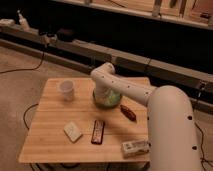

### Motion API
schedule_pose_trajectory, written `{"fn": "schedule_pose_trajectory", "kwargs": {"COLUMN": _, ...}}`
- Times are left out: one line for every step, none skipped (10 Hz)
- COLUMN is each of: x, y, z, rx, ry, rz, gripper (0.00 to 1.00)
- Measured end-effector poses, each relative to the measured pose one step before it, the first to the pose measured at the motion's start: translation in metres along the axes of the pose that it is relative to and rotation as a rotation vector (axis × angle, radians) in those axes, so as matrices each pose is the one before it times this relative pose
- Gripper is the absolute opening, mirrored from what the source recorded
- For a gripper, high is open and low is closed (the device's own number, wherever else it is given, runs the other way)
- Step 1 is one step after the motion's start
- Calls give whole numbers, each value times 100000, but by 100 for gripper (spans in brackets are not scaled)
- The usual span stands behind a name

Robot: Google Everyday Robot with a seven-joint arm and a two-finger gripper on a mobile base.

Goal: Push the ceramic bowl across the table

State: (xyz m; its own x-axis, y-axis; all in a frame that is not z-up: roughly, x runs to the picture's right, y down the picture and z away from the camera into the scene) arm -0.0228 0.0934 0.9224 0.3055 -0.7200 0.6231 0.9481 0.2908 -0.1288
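The green ceramic bowl [110,99] sits on the light wooden table [50,122], right of the middle toward the far edge. My white arm reaches in from the right and bends down over the bowl. My gripper [103,92] is at the bowl's left part, low at or inside its rim, and it hides much of the bowl. A small white cup [67,89] stands to the left of the bowl, apart from it.
A dark red-brown snack bar [128,112] lies right of the bowl. A dark bar [98,131], a pale square packet [73,131] and a white packet [135,147] lie toward the front. Cables run on the floor at the left.
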Motion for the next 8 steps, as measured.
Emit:
{"fn": "schedule_pose_trajectory", "kwargs": {"x": -240, "y": -1172, "z": 476, "rx": 2691, "ry": -1445, "rz": -1256, "gripper": 0}}
{"fn": "schedule_pose_trajectory", "kwargs": {"x": -129, "y": -1058, "z": 286, "rx": 2133, "ry": -1058, "rz": -1520, "gripper": 0}}
{"fn": "schedule_pose_trajectory", "kwargs": {"x": -199, "y": -1404, "z": 68, "rx": 2214, "ry": -907, "rz": -2108, "gripper": 0}}
{"fn": "schedule_pose_trajectory", "kwargs": {"x": -475, "y": -1708, "z": -71, "rx": 1551, "ry": -880, "rz": -3156, "gripper": 0}}
{"fn": "schedule_pose_trajectory", "kwargs": {"x": -783, "y": -1593, "z": 213, "rx": 495, "ry": -1099, "rz": -3341, "gripper": 0}}
{"fn": "schedule_pose_trajectory", "kwargs": {"x": -1523, "y": -1973, "z": 517, "rx": -1156, "ry": -2633, "rz": -4586, "gripper": 0}}
{"fn": "schedule_pose_trajectory", "kwargs": {"x": -1289, "y": -1348, "z": 673, "rx": -1246, "ry": -2418, "rz": -3275, "gripper": 0}}
{"fn": "schedule_pose_trajectory", "kwargs": {"x": -1417, "y": -1657, "z": 833, "rx": -1158, "ry": -2776, "rz": -3548, "gripper": 0}}
